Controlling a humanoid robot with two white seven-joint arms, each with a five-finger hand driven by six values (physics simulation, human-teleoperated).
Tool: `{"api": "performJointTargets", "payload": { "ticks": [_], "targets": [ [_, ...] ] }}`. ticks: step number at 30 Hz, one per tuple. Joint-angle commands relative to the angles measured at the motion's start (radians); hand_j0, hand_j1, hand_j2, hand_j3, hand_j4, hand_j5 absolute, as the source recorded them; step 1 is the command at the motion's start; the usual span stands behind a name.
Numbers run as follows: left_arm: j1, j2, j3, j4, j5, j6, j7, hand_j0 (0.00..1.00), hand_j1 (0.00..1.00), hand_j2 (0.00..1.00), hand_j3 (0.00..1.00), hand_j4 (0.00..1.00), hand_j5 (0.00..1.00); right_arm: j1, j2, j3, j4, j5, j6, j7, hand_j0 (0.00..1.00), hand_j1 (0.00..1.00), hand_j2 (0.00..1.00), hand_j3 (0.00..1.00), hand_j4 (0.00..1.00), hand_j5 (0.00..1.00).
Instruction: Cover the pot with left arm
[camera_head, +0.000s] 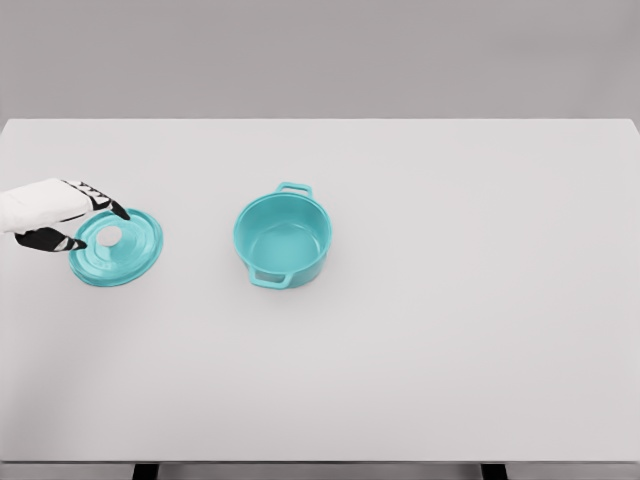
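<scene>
We note the left robot hand (72, 222), fingers spread, at the lid (117, 247); the pot (283, 238) stands uncovered on the tabletop (450, 300).

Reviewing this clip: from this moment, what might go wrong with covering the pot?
1. The left hand reaches over the teal lid, fingers spread around the centre knob, not yet closed on it; a loose pinch may let the lid tilt or slip when lifted.
2. The open teal pot stands apart to the right on the white table; a lid set down off-centre could catch on its handles or nudge it.
</scene>
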Motion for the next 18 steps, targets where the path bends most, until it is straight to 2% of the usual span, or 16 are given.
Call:
{"api": "performJointTargets", "payload": {
  "ticks": [1, 18],
  "targets": [
    [0.0, -0.01, -0.001, 0.001, 0.005, 0.003, 0.0, 0.76, 0.76, 0.76, 0.76, 0.76, 0.76, 0.0, 0.0, 0.0, 0.0, 0.0, 0.0, 0.0, 1.0, 1.0, 1.0, 1.0, 1.0, 1.0],
    [0.008, -0.065, -0.007, 0.065, -0.011, 0.003, 0.0, 0.78, 0.78, 0.78, 0.78, 0.78, 0.78, 0.0, 0.0, 0.0, 0.0, 0.0, 0.0, 0.0, 1.0, 1.0, 1.0, 1.0, 1.0, 1.0]
  ]
}}
